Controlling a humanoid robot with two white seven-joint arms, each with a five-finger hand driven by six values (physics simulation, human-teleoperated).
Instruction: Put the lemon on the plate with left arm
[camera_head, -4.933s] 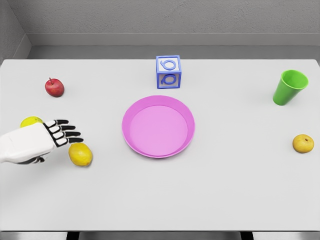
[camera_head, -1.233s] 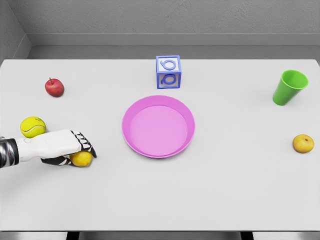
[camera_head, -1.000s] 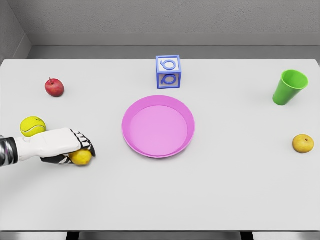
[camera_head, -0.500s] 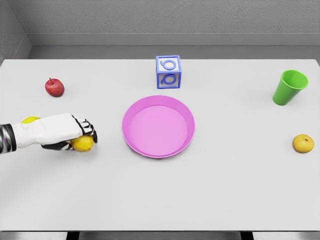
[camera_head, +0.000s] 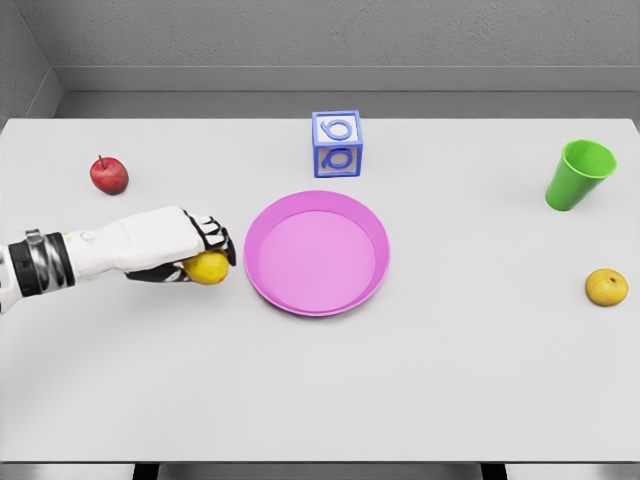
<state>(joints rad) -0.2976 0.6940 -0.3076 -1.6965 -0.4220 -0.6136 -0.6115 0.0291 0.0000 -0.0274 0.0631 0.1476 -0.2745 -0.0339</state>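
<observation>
My left hand (camera_head: 200, 252) holds the yellow lemon (camera_head: 208, 269), fingers curled over its top, lifted just off the white table. It hangs a short way left of the pink plate (camera_head: 262, 285), which lies in the middle of the table with nothing on it. The white forearm runs in from the left edge. The right arm does not show.
A red apple (camera_head: 109, 175) sits at the far left. A blue letter block (camera_head: 337, 143) stands behind the plate. A green cup (camera_head: 579, 174) stands at the far right, with a yellow-brown fruit (camera_head: 606, 287) nearer the front on that side.
The left hand closed on the lemon, lifted it and carried it right toward the plate. The tennis ball seen earlier at the left is now hidden behind the arm.
</observation>
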